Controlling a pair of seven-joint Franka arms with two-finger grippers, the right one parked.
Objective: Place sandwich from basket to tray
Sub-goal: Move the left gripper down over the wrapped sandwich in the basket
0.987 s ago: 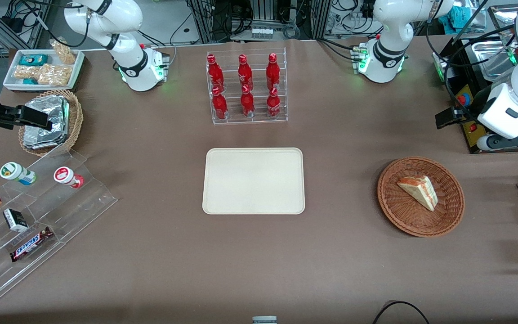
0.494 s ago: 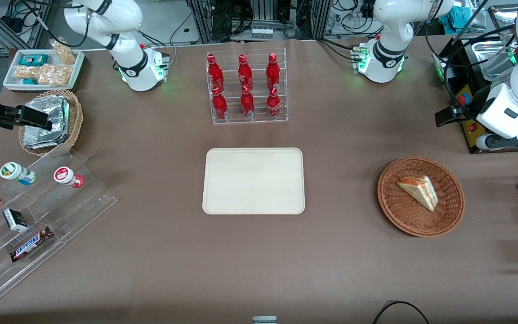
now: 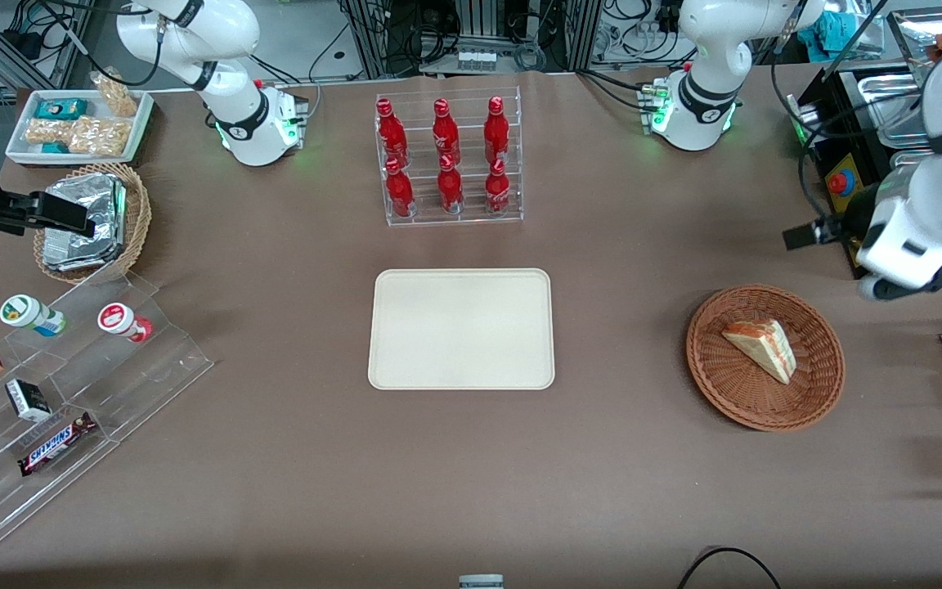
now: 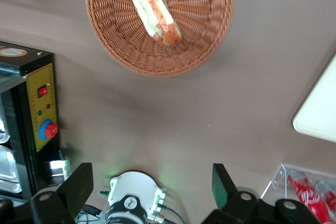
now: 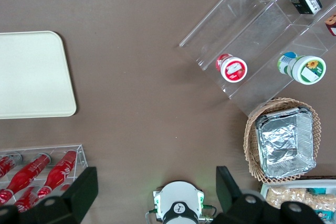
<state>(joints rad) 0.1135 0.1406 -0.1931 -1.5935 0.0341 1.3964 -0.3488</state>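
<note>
Sandwich [image 3: 760, 349]: lies in basket [image 3: 716, 376], uncollected.
Gripper [image 4: 152, 187]: above the worktop, farther from the front camera than the basket; fingers [image 4: 79, 184] spread wide, holding nothing.
Tray [image 3: 461, 329]: well apart from basket, toward parked arm's end.
Advice: centre over the wedge, straddle its flat bread faces, descend slowly, close gently to avoid crushing.

I'm looking at a robotics lab, cable bundles [image 3: 487, 33] and metal racks along the counter [image 3: 291, 458] edge, mock shop display stands [image 3: 448, 155] laid out
</note>
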